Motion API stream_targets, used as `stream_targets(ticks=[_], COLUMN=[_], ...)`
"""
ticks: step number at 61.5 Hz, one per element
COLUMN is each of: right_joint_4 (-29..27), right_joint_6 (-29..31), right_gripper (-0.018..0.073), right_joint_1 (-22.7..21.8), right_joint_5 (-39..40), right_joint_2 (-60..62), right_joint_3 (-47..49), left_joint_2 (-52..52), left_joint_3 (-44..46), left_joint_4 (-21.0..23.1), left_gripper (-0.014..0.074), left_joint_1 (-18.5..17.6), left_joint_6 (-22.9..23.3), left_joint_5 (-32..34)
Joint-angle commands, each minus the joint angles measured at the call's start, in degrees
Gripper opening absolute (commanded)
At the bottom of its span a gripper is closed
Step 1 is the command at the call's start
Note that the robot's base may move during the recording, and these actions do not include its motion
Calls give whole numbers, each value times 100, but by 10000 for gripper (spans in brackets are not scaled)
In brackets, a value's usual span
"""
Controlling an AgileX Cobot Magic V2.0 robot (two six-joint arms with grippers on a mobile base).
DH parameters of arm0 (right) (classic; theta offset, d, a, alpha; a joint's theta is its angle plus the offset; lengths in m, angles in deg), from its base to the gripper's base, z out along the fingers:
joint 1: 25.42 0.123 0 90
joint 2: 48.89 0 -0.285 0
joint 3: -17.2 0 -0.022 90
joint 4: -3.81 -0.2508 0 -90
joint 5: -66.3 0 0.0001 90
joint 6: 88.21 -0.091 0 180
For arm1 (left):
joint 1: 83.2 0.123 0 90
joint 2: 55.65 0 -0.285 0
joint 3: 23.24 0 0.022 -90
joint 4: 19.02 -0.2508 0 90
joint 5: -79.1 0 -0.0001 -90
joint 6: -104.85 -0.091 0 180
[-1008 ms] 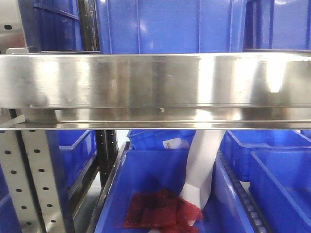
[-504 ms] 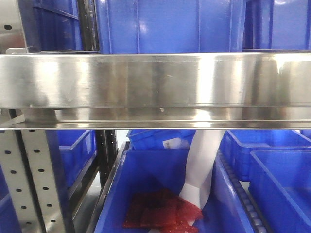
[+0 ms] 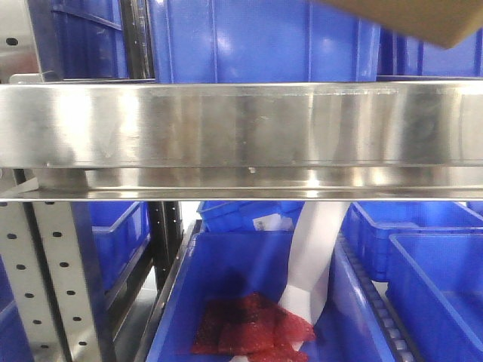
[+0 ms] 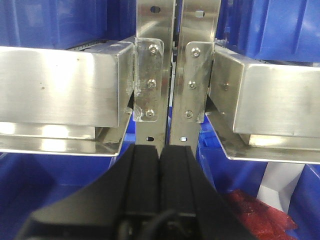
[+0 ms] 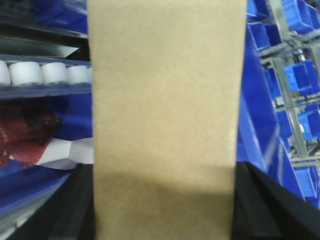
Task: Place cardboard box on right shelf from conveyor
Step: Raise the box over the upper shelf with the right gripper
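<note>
The right pincer (image 5: 162, 175) is clamped on both sides of the cardboard box (image 5: 165, 90). The box is in the air, higher than the shiny front lip of the right shelf (image 3: 241, 124). The left pincer (image 4: 160, 152) is fully closed, empty.

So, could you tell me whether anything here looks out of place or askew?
A white sheet droops bent into the lower blue bin, its end on crumpled red mesh. The cardboard box hangs tilted above the right shelf.
</note>
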Motion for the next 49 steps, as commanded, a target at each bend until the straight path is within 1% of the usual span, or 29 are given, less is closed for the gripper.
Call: stream_targets(ticks=[1,7,11,16,21,28,37,49], right_joint_4=[436,780,1040,1175,1270,1551,1582,1776], right_joint_6=[-340,-685,-815,-954,-972,-972,-972,-955], right_gripper=[58,58,58,58,58,58,58,59], right_joint_1=[52,52,76,125,168,205,217,217], right_joint_5=[647,640,633,596,590,673,594,690], right_joint_2=[-230,-614,-851,-1143,-1391,-1664,-1841,-1876], right_joint_3=[382,604,777,923,1004,1065,1105,1105], left_joint_2=[31,31,31,31,31,31,31,31], left_joint_3=[-35,-35,-35,-35,-35,-35,-35,-35], left_joint_4=[34,34,34,34,34,34,34,34], left_gripper=[-116,-116,-116,-116,-116,-116,-116,-116], left_joint_1=[-4,-4,-4,-4,-4,-4,-4,-4], left_joint_6=[-1,-1,-1,-1,-1,-1,-1,-1], left_joint_5=[488,488,488,488,488,488,488,488])
